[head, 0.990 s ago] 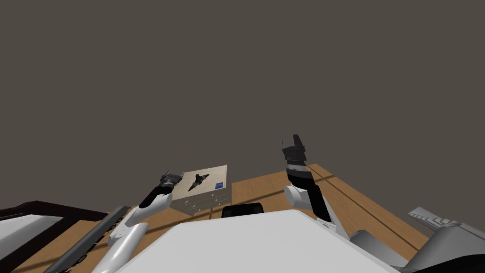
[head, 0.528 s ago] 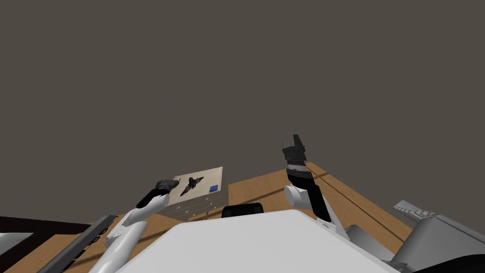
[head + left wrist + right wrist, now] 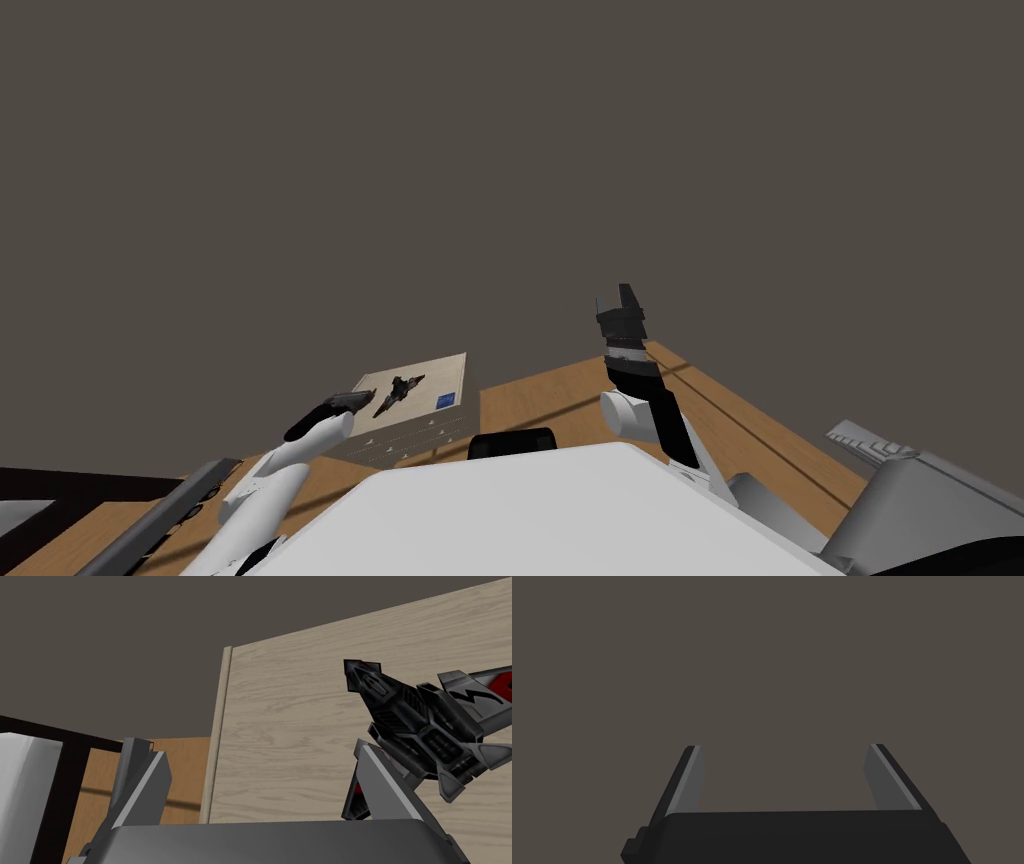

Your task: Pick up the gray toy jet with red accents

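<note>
Counted one jet point(image 3: 415, 726) on one surface point(image 3: 280, 726); held left end effector point(image 3: 250, 745) spread just beside it, right end effector point(image 3: 784, 748) spread too.

A low chest with a pale wood-grain top point(image 3: 435, 372) point(image 3: 280, 741) and drawer fronts stands on the brown plank floor point(image 3: 560, 395). Two things lie on the top. The dark grey toy jet point(image 3: 398, 390) point(image 3: 420, 726) with red marks lies just beyond the left gripper point(image 3: 350, 400) point(image 3: 250, 746), off to one finger's side. A small flat blue thing point(image 3: 446, 400) lies past the jet, farther from the gripper. The gripper's other finger hangs outside the top's side edge, over the floor.
</note>
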Tool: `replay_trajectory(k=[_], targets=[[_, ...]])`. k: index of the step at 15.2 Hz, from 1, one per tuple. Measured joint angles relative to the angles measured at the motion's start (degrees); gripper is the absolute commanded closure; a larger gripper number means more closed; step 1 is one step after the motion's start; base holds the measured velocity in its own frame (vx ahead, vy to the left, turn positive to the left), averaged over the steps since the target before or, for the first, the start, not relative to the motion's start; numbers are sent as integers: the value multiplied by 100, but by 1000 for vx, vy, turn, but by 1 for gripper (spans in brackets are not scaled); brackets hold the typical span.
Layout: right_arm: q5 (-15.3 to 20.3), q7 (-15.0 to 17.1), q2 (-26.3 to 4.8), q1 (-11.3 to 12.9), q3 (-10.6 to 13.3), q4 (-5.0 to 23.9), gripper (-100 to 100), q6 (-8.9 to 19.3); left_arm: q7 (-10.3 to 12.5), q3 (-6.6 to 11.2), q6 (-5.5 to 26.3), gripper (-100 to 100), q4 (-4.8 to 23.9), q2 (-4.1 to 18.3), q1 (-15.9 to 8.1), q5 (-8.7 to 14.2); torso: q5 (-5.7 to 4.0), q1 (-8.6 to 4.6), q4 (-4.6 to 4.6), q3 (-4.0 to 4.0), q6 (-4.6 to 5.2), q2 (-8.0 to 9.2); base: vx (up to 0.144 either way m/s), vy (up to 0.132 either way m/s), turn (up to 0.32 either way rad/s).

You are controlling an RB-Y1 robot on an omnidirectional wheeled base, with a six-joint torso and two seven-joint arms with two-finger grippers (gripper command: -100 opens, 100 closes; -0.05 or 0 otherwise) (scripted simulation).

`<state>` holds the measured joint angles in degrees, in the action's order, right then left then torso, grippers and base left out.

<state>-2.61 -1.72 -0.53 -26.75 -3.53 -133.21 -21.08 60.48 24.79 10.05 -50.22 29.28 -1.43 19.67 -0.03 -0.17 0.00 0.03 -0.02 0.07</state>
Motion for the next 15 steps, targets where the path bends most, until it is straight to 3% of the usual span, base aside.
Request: replay_trajectory(k=[5,12,13,15], targets=[[0,0,0,0,0,0,0,0,332,169,310,-100,334,3,-95,33,-2,-5,0,-1,2,-4,20,-44,-47],[0,0,0,-2,0,-1,0,0,936,352,708,-100,1293,123,-412,277,0,2,-11,-31,3,-54,129,-37,-109],[0,0,0,-1,-1,0,0,0,1046,415,808,-100,1313,98,-402,243,0,5,-9,-25,1,-42,69,-11,-34],[0,0,0,-1,0,0,0,0,1183,432,861,-100,1729,160,-568,365,1,10,-6,-17,2,-30,59,2,-37]])
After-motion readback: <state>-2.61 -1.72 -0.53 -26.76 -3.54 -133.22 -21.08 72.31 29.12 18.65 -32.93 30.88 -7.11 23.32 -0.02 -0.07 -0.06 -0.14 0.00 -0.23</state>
